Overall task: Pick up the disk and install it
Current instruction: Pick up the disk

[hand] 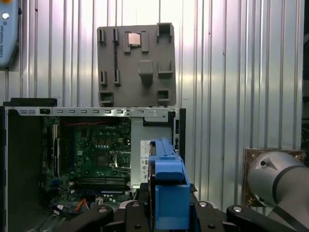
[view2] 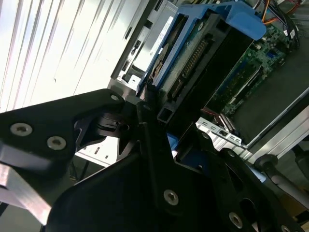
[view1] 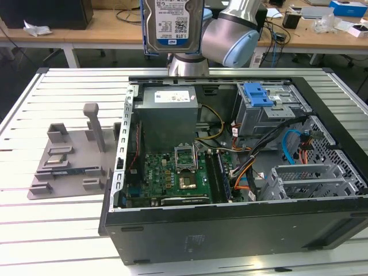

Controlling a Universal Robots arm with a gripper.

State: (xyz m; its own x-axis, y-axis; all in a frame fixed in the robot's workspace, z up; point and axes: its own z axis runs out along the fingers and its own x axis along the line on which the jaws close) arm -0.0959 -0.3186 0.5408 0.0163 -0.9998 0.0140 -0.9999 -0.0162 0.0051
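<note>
1. Disk: a flat rectangular silver metal hard drive with a white-and-blue label and blue plastic side rails (view1: 172,26). It is lifted clear above the far wall of the open black computer case (view1: 230,236), over the grey boxy power supply (view1: 169,109), and touches no part of the case.
2. End effector: black, two-fingered (hand: 169,209). In the first wrist view it is clamped on the disk, one finger against each broad face.
3. Orientation: the disk stands on edge with its label face toward the exterior camera. Its long axis appears upright, running down toward the case, though its upper end is cut off, so this is not certain.
4. Governing relation: the metal drive cage with the blue ribbed plastic latch (view1: 259,95) sits in the case's far corner. It lies lower than the disk and toward the exterior view's right of it, apart from it. The disk is picked up but not yet installed.
5. Surface: a slatted aluminium surface (view1: 63,230) carries the case. A grey plastic parts tray (view1: 69,155) lies beside the case on the exterior view's left, well apart from the disk.
6. Room: wooden desks (view1: 109,26) with loose clutter stand beyond the case's far side.
</note>
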